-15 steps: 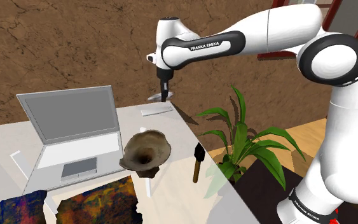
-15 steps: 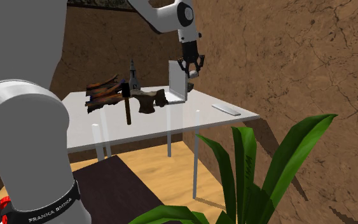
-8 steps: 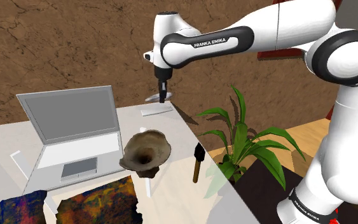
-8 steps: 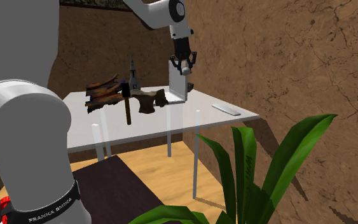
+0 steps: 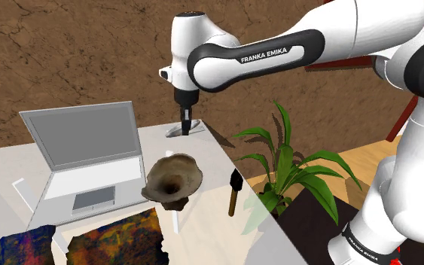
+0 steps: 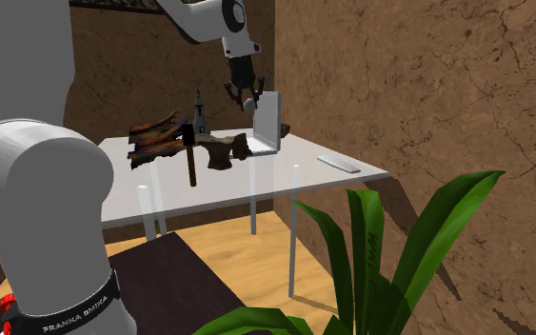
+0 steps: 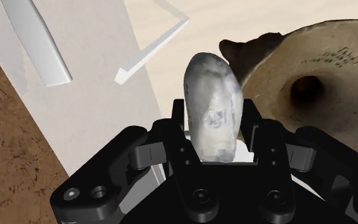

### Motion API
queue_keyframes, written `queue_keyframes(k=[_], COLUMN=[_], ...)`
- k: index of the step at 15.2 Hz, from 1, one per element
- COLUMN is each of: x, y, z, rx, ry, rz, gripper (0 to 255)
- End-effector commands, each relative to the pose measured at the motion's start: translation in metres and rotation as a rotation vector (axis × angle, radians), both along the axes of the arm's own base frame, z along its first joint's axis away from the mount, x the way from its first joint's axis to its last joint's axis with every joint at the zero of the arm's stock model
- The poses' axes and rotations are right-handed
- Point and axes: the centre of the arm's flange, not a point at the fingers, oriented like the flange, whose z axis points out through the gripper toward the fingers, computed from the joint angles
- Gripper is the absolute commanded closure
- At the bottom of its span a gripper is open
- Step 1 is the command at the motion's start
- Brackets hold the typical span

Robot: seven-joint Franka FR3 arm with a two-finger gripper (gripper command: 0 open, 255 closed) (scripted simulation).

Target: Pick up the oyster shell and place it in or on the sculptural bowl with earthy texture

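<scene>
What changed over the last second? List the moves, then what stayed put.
The tool, shut on the oyster shell throughout, carried it toward the shoulder view's left and slightly lower, nearer the brown bowl. Nothing was let go. The bowl, the laptop and the hammer stayed where they were.

Arm [image 5: 353, 30]: glossy white shells, dark grey joint bands. White FRANKA EMIKA lettering [image 5: 269, 55] on the dark band above the fingers [image 7: 257, 124]. Fingers matte black; round screws [image 7: 199, 193] in the black housing behind them.
</scene>
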Motion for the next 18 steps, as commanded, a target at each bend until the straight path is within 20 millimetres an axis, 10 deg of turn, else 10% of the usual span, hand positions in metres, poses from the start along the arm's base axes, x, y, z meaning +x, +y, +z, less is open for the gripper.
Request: queue_keyframes(k=[1, 7, 18], x=[-0.019, -0.073, -0.073], y=[0.021, 0.083, 0.083], z=[-0.001, -0.002, -0.060], rx=[0.000, 0.000, 0.000], ry=[-0.001, -0.001, -0.001], rz=[-0.002, -0.002, -0.002], gripper=[255, 255, 255])
